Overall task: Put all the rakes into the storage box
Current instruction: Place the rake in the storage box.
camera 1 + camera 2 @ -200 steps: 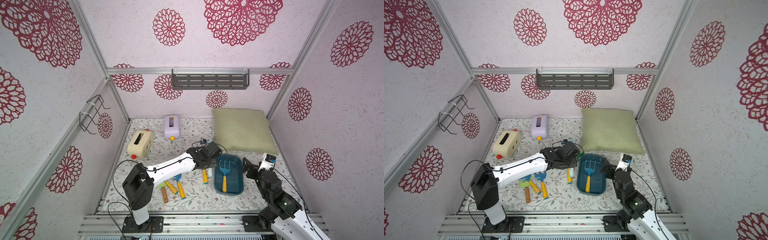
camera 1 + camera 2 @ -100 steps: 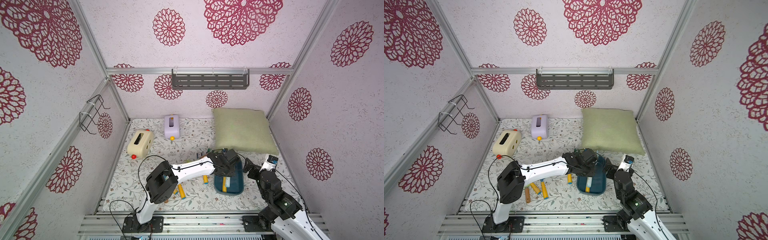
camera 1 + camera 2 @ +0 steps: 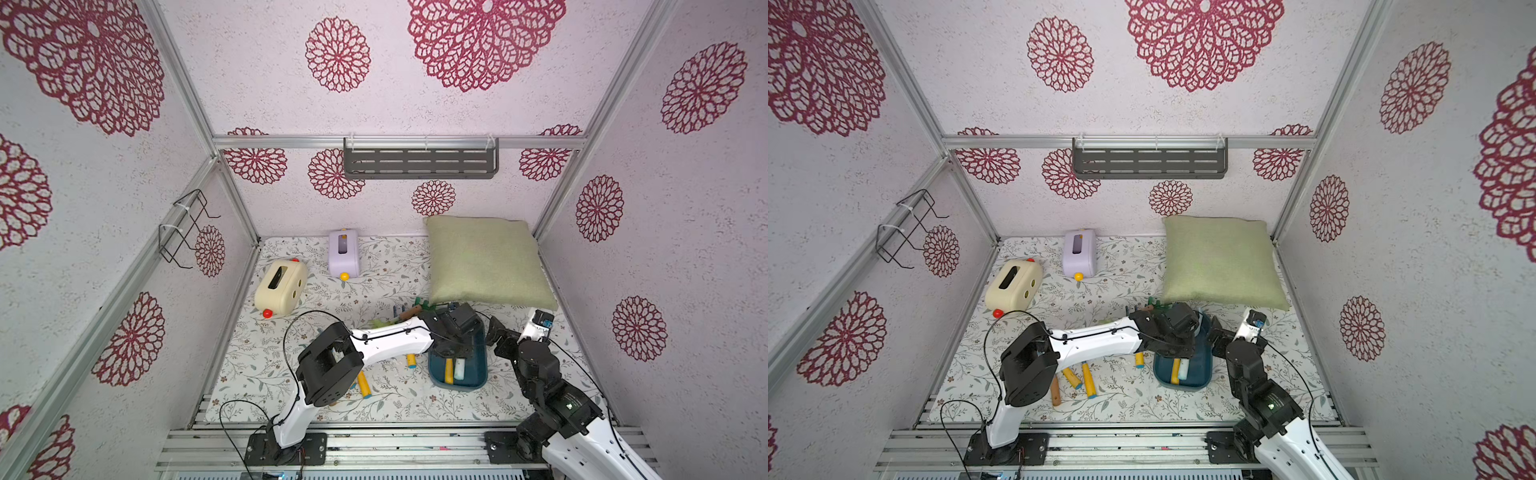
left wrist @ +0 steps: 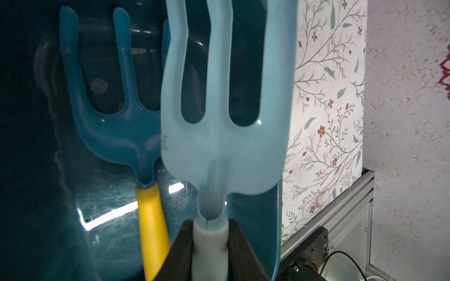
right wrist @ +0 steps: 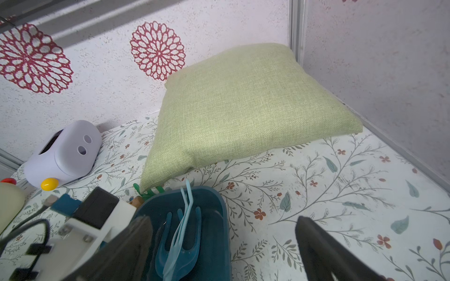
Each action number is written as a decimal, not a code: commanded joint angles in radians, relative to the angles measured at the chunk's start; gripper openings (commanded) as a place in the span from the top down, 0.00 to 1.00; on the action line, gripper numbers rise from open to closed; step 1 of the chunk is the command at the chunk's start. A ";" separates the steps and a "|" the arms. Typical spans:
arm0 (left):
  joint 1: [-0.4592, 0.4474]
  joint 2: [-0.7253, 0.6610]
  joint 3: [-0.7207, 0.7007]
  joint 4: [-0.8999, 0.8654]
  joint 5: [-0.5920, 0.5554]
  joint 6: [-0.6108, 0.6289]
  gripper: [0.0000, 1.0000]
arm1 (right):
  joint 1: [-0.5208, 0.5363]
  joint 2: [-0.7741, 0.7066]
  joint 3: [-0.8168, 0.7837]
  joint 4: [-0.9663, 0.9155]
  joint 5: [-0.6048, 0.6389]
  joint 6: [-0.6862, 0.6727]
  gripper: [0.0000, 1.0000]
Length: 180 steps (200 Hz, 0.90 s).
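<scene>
Left gripper (image 4: 210, 222): I see its 2 fingers narrow, pressed against both sides of the white handle of the rake (image 4: 219, 146). The pale blue head with 3 tines is held over the storage box (image 3: 457, 383), partly over a dark blue fork (image 4: 117, 136) with a yellow handle. Right gripper (image 5: 222, 219) is spread wide and holds nothing, just beside the box. A green pillow (image 3: 482, 257) lies behind.
</scene>
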 commanded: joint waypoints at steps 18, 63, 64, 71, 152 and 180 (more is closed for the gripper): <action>-0.004 0.008 0.016 0.043 0.007 0.004 0.43 | -0.004 0.039 0.015 0.012 -0.012 0.003 0.01; 0.000 -0.092 -0.093 0.103 -0.018 0.000 0.34 | -0.005 0.065 0.043 -0.023 -0.056 0.021 0.01; 0.002 -0.096 -0.096 0.105 -0.021 0.000 0.34 | -0.005 0.065 0.045 -0.023 -0.056 0.020 0.01; 0.002 -0.123 -0.123 0.113 -0.037 0.005 0.33 | -0.004 0.071 0.054 -0.034 -0.067 0.024 0.01; 0.050 -0.465 -0.444 0.082 -0.295 0.023 0.15 | -0.003 0.159 0.095 -0.040 -0.424 0.011 0.01; 0.101 -0.574 -0.557 0.076 -0.328 0.008 0.01 | 0.024 0.218 0.103 0.004 -0.552 0.017 0.07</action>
